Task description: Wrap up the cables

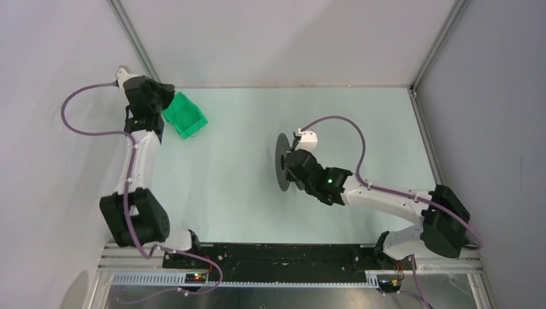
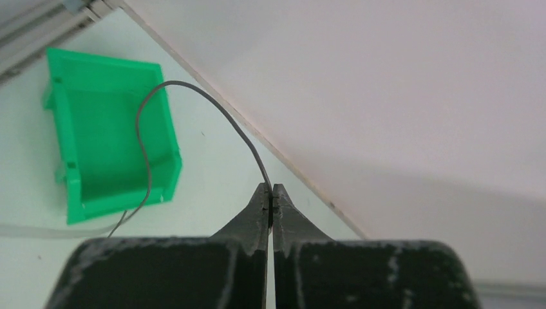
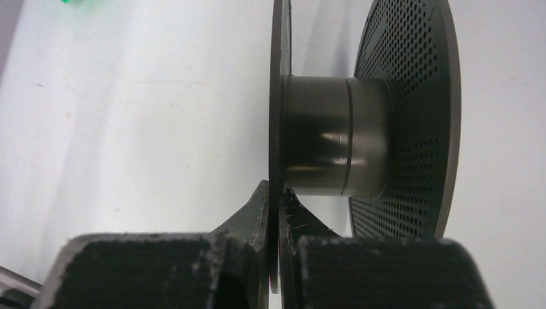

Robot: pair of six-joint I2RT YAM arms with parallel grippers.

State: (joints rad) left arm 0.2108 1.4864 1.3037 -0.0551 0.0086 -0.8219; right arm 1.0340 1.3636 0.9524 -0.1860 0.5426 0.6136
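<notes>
The left gripper (image 2: 271, 196) is clenched on a thin, dark, thread-like cable (image 2: 212, 103), pinched at the very fingertips, probably so the slack hangs free for winding. From the pinch the cable arcs toward 10 o'clock, then drops toward 7 o'clock across the bright green plastic bin (image 2: 103, 59). In the overhead view this sits at the 10 o'clock corner of the pale table (image 1: 244, 212). Near the table's centre, the right gripper (image 3: 278, 206) grips the thin edge of one flange of a black reel with perforated discs and a smooth dark hub (image 3: 335, 135), seemingly to hold it upright and steady. The hub's visible face looks bare; its far side is hidden. The cable's lower end slips behind the gripper body, it shows only faintly from overhead, and whether it touches the bin cannot be told.
</notes>
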